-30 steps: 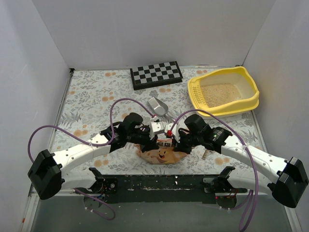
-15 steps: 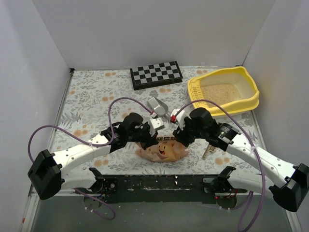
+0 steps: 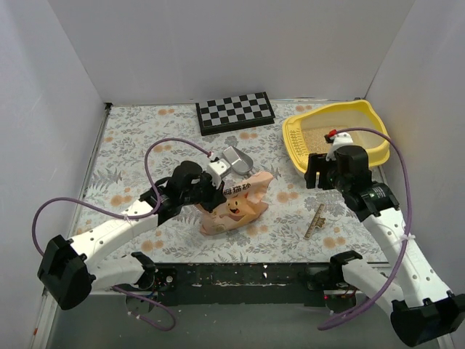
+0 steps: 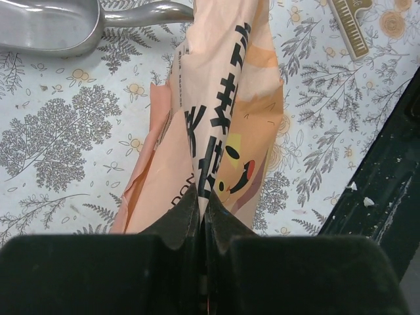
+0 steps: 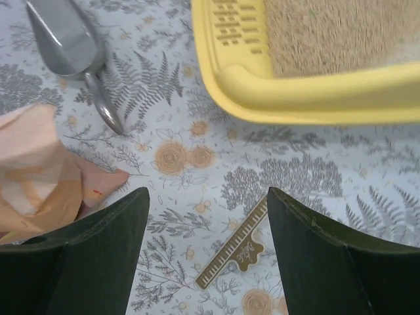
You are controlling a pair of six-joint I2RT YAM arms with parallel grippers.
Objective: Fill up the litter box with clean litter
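The yellow litter box [image 3: 381,135] stands at the back right with pale clean litter [image 3: 325,135] spread over its floor. In the right wrist view its rim [image 5: 308,105] and the litter [image 5: 328,33] fill the top. A peach-orange bag [image 3: 236,207] with a cat face lies tilted at the table's middle. My left gripper [image 3: 215,190] is shut on the bag's upper folded edge; the left wrist view shows the bag [image 4: 230,118] pinched at the left gripper [image 4: 203,210]. My right gripper [image 3: 314,171] hangs open and empty just in front of the box, seen wide apart in its own view [image 5: 207,197].
A silver scoop [image 3: 236,158] lies just behind the bag, also in both wrist views [image 4: 52,26] [image 5: 62,36]. A small gold comb [image 3: 314,220] [image 5: 236,252] lies on the floral cloth below the right gripper. A checkerboard [image 3: 235,111] sits at the back centre.
My right gripper has let go of the bag, opened and swung back-right to the litter box. The left gripper has shut on the bag and drawn it left and away, tilting it.
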